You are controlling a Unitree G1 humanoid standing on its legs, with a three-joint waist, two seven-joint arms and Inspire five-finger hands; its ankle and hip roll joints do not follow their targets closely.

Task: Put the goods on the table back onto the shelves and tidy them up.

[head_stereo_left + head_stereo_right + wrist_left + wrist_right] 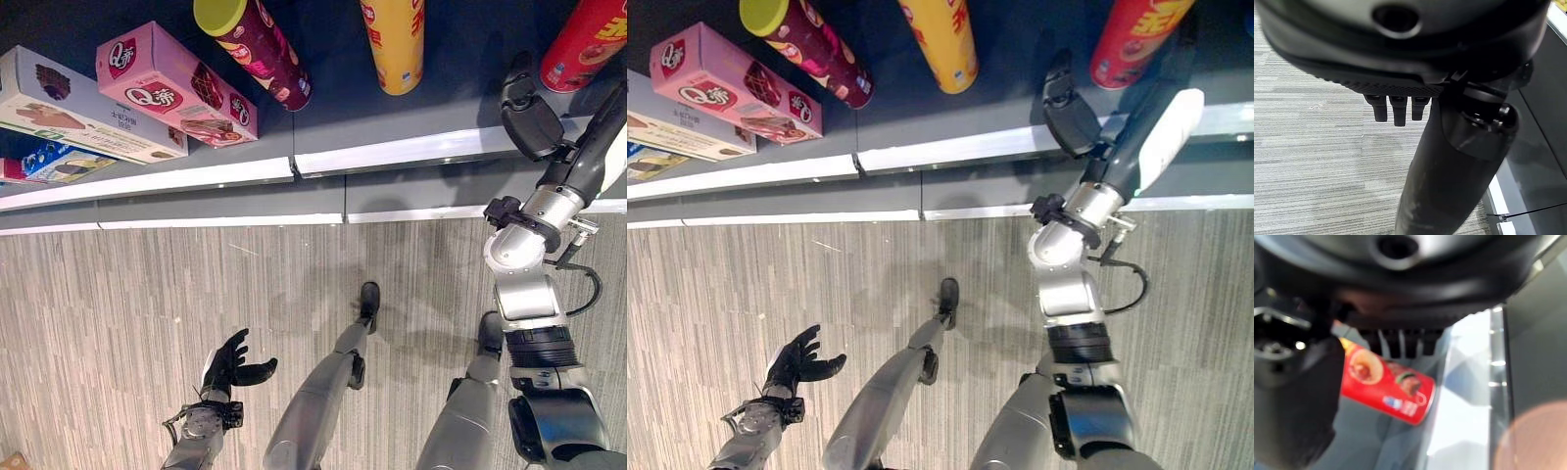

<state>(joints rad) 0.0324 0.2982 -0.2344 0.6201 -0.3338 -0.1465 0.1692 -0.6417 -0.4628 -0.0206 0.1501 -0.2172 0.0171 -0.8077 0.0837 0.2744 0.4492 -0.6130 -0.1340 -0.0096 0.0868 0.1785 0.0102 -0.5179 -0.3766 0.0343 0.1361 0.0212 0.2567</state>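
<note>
On the dark shelf point(333, 117) lie a red can point(588, 39), a yellow can point(394, 44) and a maroon can with a green lid point(257, 44). A pink box point(171, 83) rests beside a long pale box point(69, 108), with a blue pack point(49, 162) below them. My right hand point(529, 113) is raised to the shelf's front edge, at the near end of the red can point(1386, 387), fingers relaxed and holding nothing. My left hand point(233, 364) hangs low over the floor, open and empty.
The shelf's white front rail point(392, 154) runs across the view, and a second rail point(225, 221) of a lower shelf lies beneath it. Grey striped carpet point(118, 313) covers the floor in front.
</note>
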